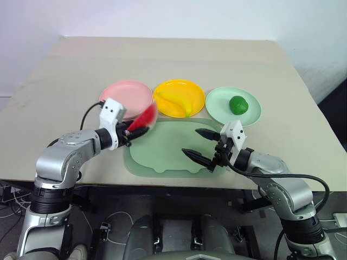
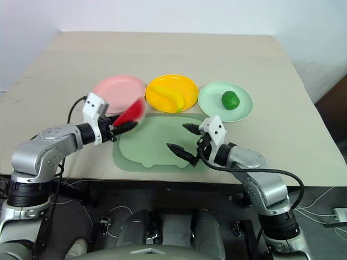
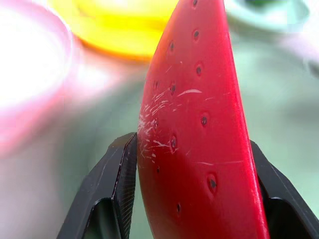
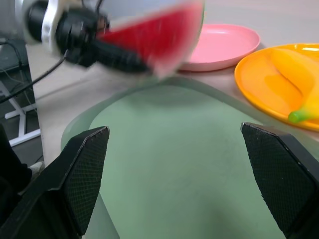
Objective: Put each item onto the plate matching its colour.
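My left gripper [image 1: 136, 130] is shut on the red watermelon wedge [image 1: 145, 117], holding it in the air over the left end of the pale green tray [image 1: 162, 157], just in front of the pink plate [image 1: 122, 93]. In the left wrist view the wedge [image 3: 197, 129] sits between both black fingers [image 3: 122, 174]. The yellow banana [image 1: 176, 101] lies on the yellow plate [image 1: 192, 88]. The dark green round fruit [image 1: 238, 104] rests on the mint plate [image 1: 219, 103]. My right gripper [image 1: 198, 143] hangs open and empty over the tray's right half.
The three plates stand in a row behind the tray on a beige table [image 1: 162, 59]. The table's front edge runs just below the tray. Bare tabletop stretches behind the plates and to both sides.
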### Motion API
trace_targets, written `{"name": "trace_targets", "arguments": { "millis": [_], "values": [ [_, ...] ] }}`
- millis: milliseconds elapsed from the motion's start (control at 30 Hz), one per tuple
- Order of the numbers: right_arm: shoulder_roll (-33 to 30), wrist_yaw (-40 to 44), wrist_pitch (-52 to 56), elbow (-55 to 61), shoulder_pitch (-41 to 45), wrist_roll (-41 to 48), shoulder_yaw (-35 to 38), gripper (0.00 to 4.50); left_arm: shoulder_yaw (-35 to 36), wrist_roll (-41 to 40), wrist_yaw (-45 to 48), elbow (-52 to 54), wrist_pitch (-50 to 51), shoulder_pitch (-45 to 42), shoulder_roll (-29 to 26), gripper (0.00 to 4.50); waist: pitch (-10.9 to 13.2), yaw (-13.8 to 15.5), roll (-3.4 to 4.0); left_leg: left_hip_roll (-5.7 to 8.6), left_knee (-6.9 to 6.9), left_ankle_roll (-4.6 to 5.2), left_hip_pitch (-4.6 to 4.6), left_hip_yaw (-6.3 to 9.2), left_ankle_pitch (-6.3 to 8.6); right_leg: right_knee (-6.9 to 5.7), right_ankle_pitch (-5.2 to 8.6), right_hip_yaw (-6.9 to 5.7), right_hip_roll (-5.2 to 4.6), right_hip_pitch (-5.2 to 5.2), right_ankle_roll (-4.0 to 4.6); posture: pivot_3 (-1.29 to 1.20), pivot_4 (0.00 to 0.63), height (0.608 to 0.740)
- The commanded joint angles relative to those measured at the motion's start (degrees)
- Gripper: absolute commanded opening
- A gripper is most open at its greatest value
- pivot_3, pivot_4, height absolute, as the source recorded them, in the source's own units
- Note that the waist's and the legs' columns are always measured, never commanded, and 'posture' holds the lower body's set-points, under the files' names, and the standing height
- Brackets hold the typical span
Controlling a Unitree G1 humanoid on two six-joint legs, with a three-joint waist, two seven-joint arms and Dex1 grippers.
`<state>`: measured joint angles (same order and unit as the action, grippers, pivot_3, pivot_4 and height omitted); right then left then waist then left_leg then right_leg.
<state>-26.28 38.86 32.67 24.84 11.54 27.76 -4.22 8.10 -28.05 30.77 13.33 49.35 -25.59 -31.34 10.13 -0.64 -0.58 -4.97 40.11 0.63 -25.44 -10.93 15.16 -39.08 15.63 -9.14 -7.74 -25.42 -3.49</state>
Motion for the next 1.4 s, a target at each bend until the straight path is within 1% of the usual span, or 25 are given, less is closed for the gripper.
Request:
{"name": "trace_targets", "arguments": {
  "millis": [33, 133, 233, 400, 533, 600, 767, 900, 967, 1000, 1133, 1267, 1400],
  "values": [
    [-0.4, 1.0, -1.5, 0.6, 0.6, -0.2, -0.3, 4.50, 4.3, 1.9, -5.1, -2.3, -4.2, -2.9, 1.3, 2.13, 0.0, 0.0, -0.01, 0.00, 0.00, 0.00, 0.00, 0.00, 0.00, 0.00, 0.00, 0.00, 0.00, 0.00, 0.00, 0.00, 0.150, 0.695],
    [-0.2, 1.4, -1.5, -0.4, 2.2, -0.6, -0.7, 4.50, 4.9, 5.6, -10.1, -8.0, -7.5, -6.1, 2.2, 2.13, 0.0, 0.0, -0.01, 0.01, 0.01, 0.00, 0.00, 0.01, 0.00, 0.00, 0.00, -0.01, 0.00, 0.02, 0.00, 0.00, 0.150, 0.695],
    [-0.1, 2.1, -1.6, -1.9, 4.1, -1.0, -1.3, 4.50, 5.1, 8.7, -13.1, -16.8, -12.3, -10.8, 2.8, 2.13, 0.0, 0.1, -0.03, 0.02, 0.01, 0.00, 0.01, 0.01, 0.00, 0.00, 0.00, -0.03, 0.01, 0.02, 0.00, 0.00, 0.150, 0.695],
    [-0.2, 3.3, -2.5, -4.2, 5.8, -2.1, -2.0, 4.50, 4.4, 11.5, -13.1, -31.5, -20.4, -19.2, 3.9, 2.13, 0.0, 0.1, -0.09, 0.04, 0.01, 0.01, -0.02, 0.02, 0.00, 0.02, 0.00, -0.07, 0.00, 0.02, -0.01, 0.00, 0.150, 0.695],
    [0.3, 3.5, -3.0, -6.4, 7.1, -2.8, -1.9, 4.50, 1.6, 15.7, -12.7, -48.8, -24.0, -26.6, 4.3, 2.13, 0.0, 0.0, -0.14, 0.05, 0.04, 0.01, -0.02, 0.02, -0.01, 0.00, 0.00, -0.12, 0.00, 0.04, -0.02, 0.00, 0.150, 0.695],
    [0.6, 3.4, -3.2, -6.8, 7.4, -3.1, -2.1, 4.50, 1.3, 16.9, -12.8, -55.2, -27.0, -28.9, 4.9, 2.13, 0.0, -0.2, -0.13, 0.05, 0.02, 0.01, -0.02, 0.01, -0.01, 0.01, 0.01, -0.12, 0.01, 0.03, -0.03, 0.00, 0.150, 0.695],
    [1.0, 2.6, -2.7, -5.5, 7.3, -3.9, -2.9, 4.50, 1.4, 17.9, -11.6, -65.1, -30.8, -33.4, 6.2, 2.13, 0.1, -0.3, -0.29, 0.04, 0.00, 0.01, -0.05, 0.00, -0.01, 0.00, 0.03, -0.13, 0.02, -0.01, -0.07, 0.00, 0.150, 0.695],
    [1.3, 1.8, -2.1, -4.5, 7.2, -4.0, -2.9, 4.50, 1.4, 18.4, -10.4, -66.5, -31.8, -34.7, 6.2, 2.13, 0.2, -0.3, -0.45, 0.04, 0.03, 0.00, -0.06, 0.01, -0.02, -0.04, 0.03, -0.12, 0.01, -0.01, -0.06, 0.00, 0.150, 0.695],
    [1.3, 1.7, -2.0, -4.4, 7.1, -4.0, -2.8, 4.50, 1.1, 18.7, -9.8, -65.7, -32.1, -34.4, 6.0, 2.85, 0.2, -0.2, -0.47, 0.04, 0.03, 0.00, -0.06, 0.01, -0.02, -0.04, 0.03, -0.13, 0.00, 0.00, -0.06, 0.00, 0.150, 0.695],
    [1.2, 1.7, -2.1, -4.4, 7.0, -4.0, -2.8, 4.50, 1.7, 18.0, -9.4, -64.9, -32.0, -34.3, 6.2, 3.10, 0.2, -0.2, -0.47, 0.04, 0.03, 0.00, -0.05, 0.01, -0.02, -0.03, 0.03, -0.13, 0.00, 0.00, -0.06, 0.00, 0.150, 0.695],
    [1.1, 1.9, -2.4, -4.9, 7.7, -4.6, -3.5, 4.50, 2.1, 17.7, -8.1, -63.9, -32.5, -33.8, 6.3, 4.43, 0.2, -0.3, -0.48, 0.04, 0.03, 0.00, -0.05, 0.02, -0.02, -0.05, 0.03, -0.13, 0.00, 0.00, -0.06, 0.00, 0.150, 0.695],
    [1.4, 2.3, -2.9, -5.9, 8.7, -4.7, -3.7, 4.50, 1.5, 18.4, -8.0, -61.8, -32.4, -31.9, 6.4, 4.47, 0.2, -0.4, -0.48, 0.04, 0.03, 0.00, -0.05, 0.01, -0.02, -0.05, 0.03, -0.12, 0.01, 0.00, -0.06, 0.00, 0.150, 0.695],
    [1.4, 2.4, -3.5, -6.8, 8.6, -4.9, -3.3, 4.50, 2.2, 16.7, -5.6, -52.1, -31.3, -26.9, 5.7, 4.47, 0.2, -0.4, -0.48, 0.04, 0.03, 0.00, -0.05, 0.01, -0.02, -0.05, 0.03, -0.12, 0.01, -0.01, -0.06, 0.00, 0.150, 0.695]
  ]
}}
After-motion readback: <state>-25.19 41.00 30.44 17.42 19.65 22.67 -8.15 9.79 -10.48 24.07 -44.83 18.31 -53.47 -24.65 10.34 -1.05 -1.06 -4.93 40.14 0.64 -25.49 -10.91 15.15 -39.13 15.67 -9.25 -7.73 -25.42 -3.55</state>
